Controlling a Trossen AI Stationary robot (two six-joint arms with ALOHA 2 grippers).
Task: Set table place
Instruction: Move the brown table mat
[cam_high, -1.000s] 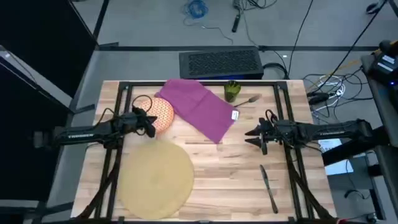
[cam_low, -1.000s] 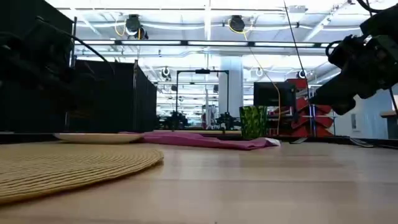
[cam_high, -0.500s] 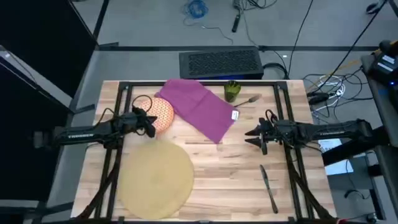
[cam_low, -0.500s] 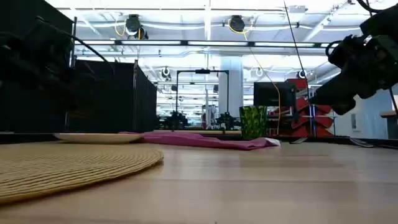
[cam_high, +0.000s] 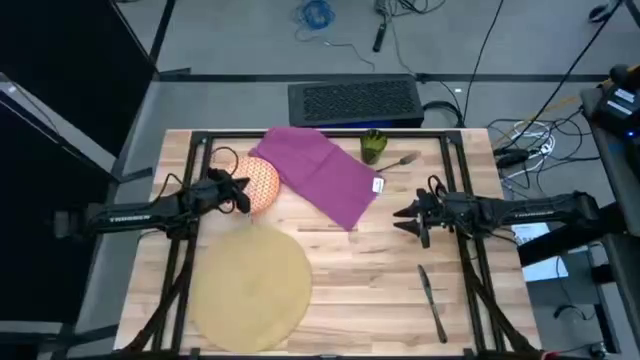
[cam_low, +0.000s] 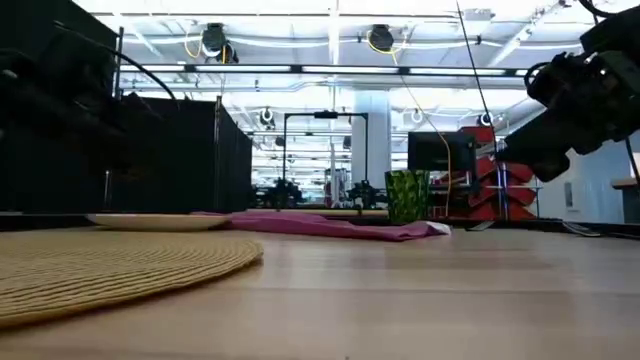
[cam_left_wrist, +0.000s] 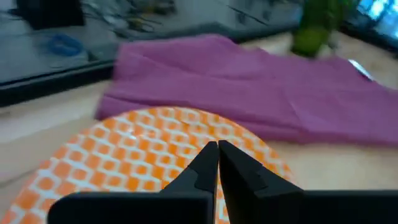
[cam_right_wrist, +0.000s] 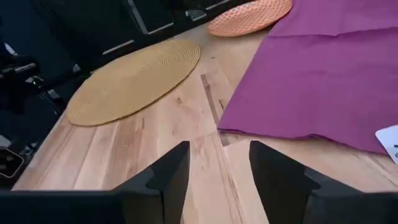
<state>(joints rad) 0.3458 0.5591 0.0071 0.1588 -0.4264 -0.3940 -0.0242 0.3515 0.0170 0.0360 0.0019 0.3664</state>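
Observation:
The orange-and-white patterned plate (cam_high: 262, 182) lies flat on the table (cam_high: 380, 290) at the far left. My left gripper (cam_left_wrist: 217, 147) is shut and hovers above the plate's near-left part (cam_high: 241, 194). The purple napkin (cam_high: 325, 172) lies spread out to the right of the plate. The green cup (cam_high: 373, 146) and the fork (cam_high: 401, 160) are at the far edge. The tan mat (cam_high: 250, 288) lies near left and the knife (cam_high: 431, 302) near right. My right gripper (cam_right_wrist: 217, 163) is open above bare wood, right of the napkin (cam_high: 405, 217).
A black frame of bars runs over the tabletop under both arms. A white tag (cam_high: 378, 185) sticks out at the napkin's right corner. Bare wood lies between the mat and the knife (cam_high: 365, 290).
My left gripper has shifted a little toward the table's far edge, over the plate, still shut. Nothing on the table has moved.

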